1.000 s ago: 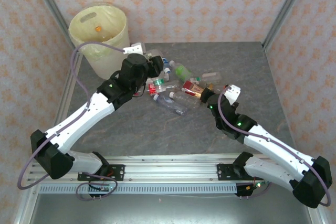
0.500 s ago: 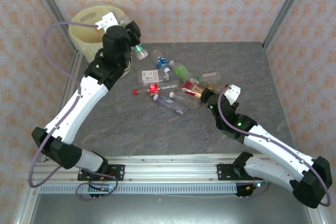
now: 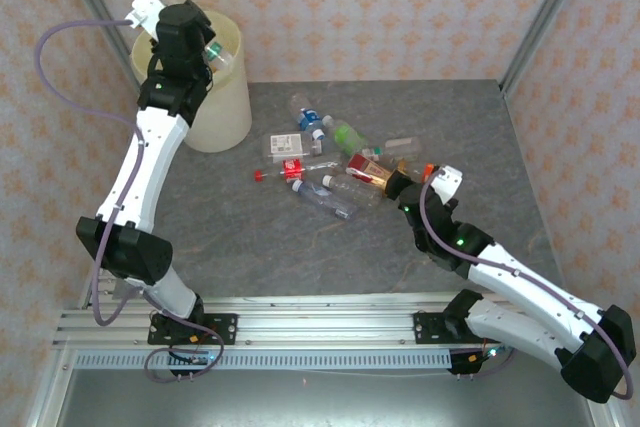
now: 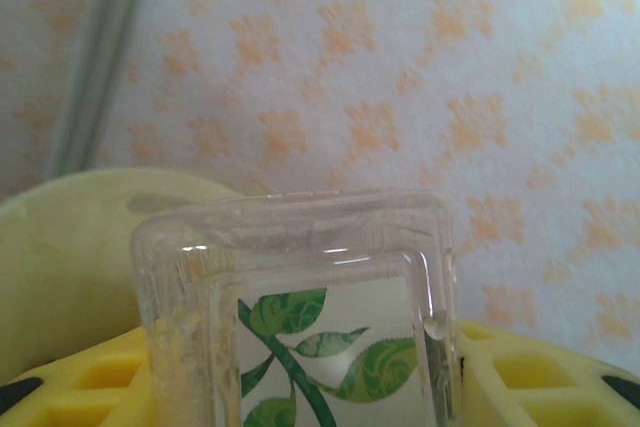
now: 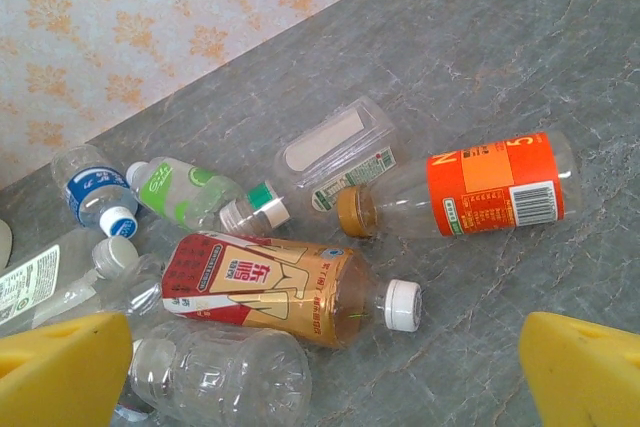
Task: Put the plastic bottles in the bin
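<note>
Fingers of the left gripper (image 3: 204,47) were clamped on one clear bottle with a green leaf label (image 4: 318,342), the yellow pads (image 4: 545,382) pressing either side of it. In the top view the gripper held that bottle high above the open mouth of the bin (image 3: 228,107), which stood off the far left corner of the table (image 3: 250,247). The step in hand looked to be the drop. The next move would call only for parting the fingers while the bottle hung inside the rim, then swinging back to the heap.

The right gripper (image 3: 393,185) hovered low at the near right edge of the heap, its pads (image 5: 60,367) spread wide and holding nothing. A red-and-gold tea bottle (image 5: 265,287) lay nearest between them, and an orange-label bottle (image 5: 480,192) lay just to the right. Closing on either would call for a short descent and squaring the fingers across its body.

By count: one bin, one bottle in the air, two grippers. On the table lay roughly nine plastic bottles (image 3: 325,199); they overlapped too much for a firm figure, and at least seven were distinct in the right wrist view.
</note>
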